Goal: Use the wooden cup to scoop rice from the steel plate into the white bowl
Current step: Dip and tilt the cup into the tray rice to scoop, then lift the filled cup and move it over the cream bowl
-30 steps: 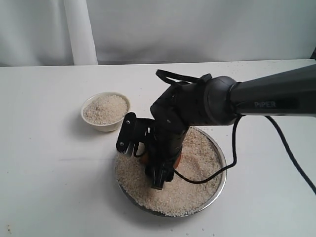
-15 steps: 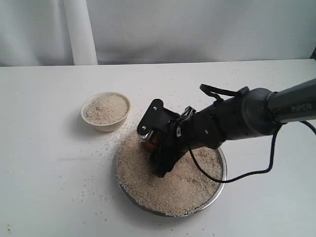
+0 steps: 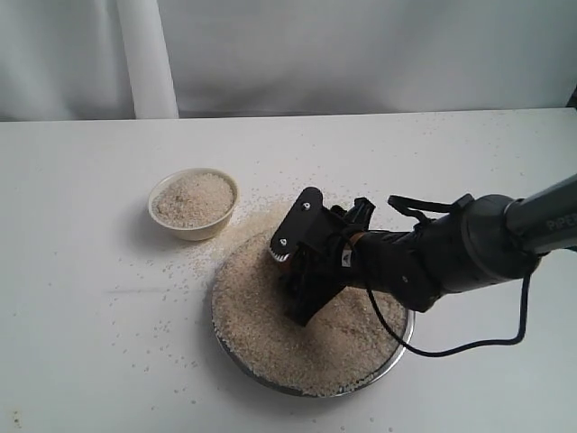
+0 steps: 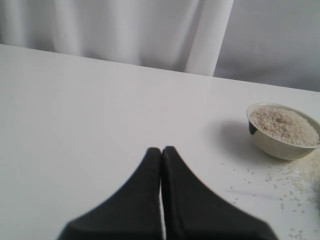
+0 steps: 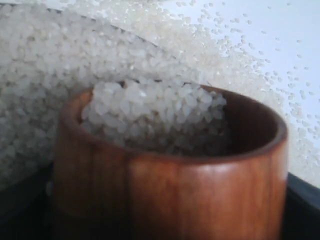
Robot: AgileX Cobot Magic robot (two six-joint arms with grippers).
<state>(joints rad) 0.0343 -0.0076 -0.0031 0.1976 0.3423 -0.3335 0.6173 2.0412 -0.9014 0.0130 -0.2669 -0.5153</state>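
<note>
The rice [image 3: 261, 325] lies heaped across the steel plate [image 3: 377, 376], spilling up to the rim on the side nearest the white bowl [image 3: 193, 204]. The wooden cup [image 5: 170, 195] sits low in this heap. The right wrist view shows it partly filled with grains, its mouth tipped toward the pile. The right gripper [image 3: 290, 275] lies low over the plate, its black fingers spread on either side of the cup and clamped on it. From the exterior view the cup itself is almost hidden behind them.

The bowl stands on the table [image 3: 81, 343] just beside the plate, apart from it, and is filled with rice nearly to the brim. Loose grains [image 3: 236, 236] are scattered on the table between bowl and plate, and more thinly around the plate's near side.

The left gripper [image 4: 161, 149] hovers over bare table, well apart from the bowl, its two fingers pressed together with nothing between them.
</note>
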